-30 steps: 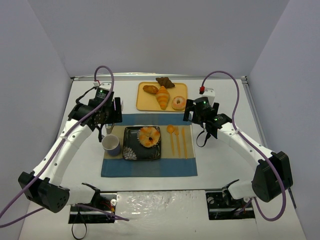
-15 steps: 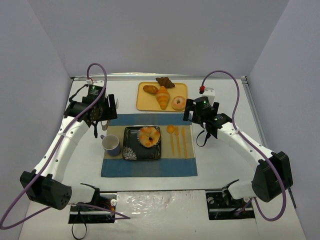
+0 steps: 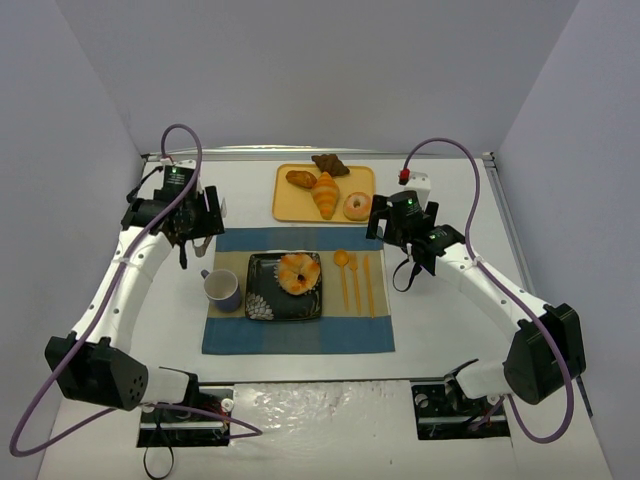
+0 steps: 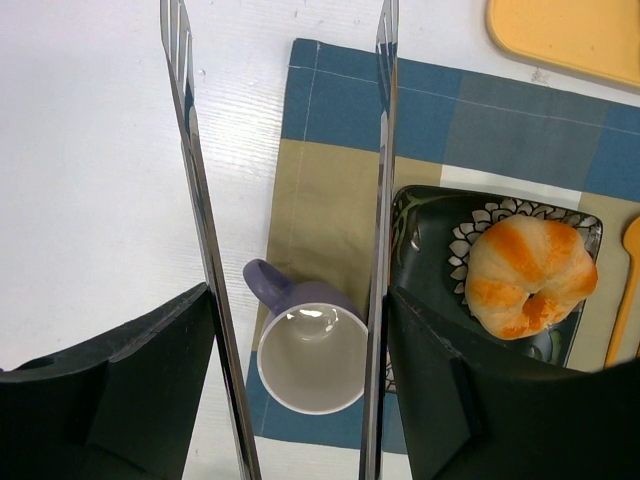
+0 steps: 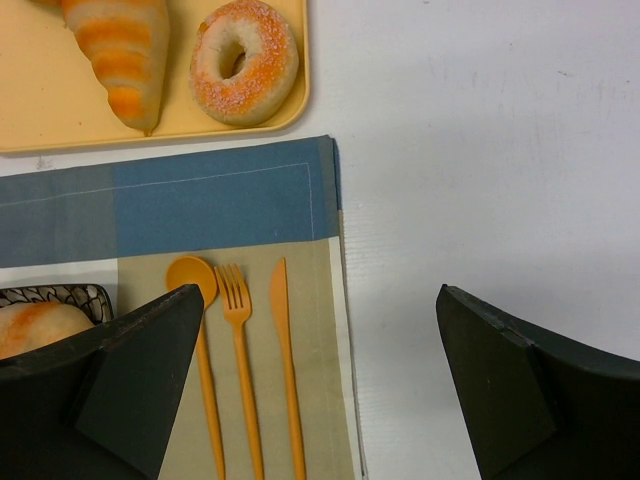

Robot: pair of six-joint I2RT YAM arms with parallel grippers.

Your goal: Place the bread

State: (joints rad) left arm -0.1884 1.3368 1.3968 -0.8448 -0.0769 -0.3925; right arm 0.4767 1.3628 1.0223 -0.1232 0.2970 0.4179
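The bread (image 3: pixel 298 272), a round golden bun with pale patches, lies on the black patterned plate (image 3: pixel 262 300) on the placemat; it also shows in the left wrist view (image 4: pixel 525 275). My left gripper (image 3: pixel 195 235) is up and to the left of the plate, shut on metal tongs (image 4: pixel 200 250) whose two arms stand apart with nothing between them. Below it (image 4: pixel 297 295) is the purple mug (image 4: pixel 310 360). My right gripper (image 3: pixel 402 272) is open and empty over the placemat's right edge (image 5: pixel 320 290).
A yellow tray (image 3: pixel 290 205) at the back holds a croissant (image 3: pixel 326 195), a ring donut (image 3: pixel 357 206) and two brown pastries (image 3: pixel 330 164). An orange spoon, fork and knife (image 3: pixel 355 280) lie right of the plate. The mug (image 3: pixel 223 290) stands left of it.
My left arm has drawn back and to the left with the tongs, away from the plate. The bread stays on the plate. The right arm has not moved.
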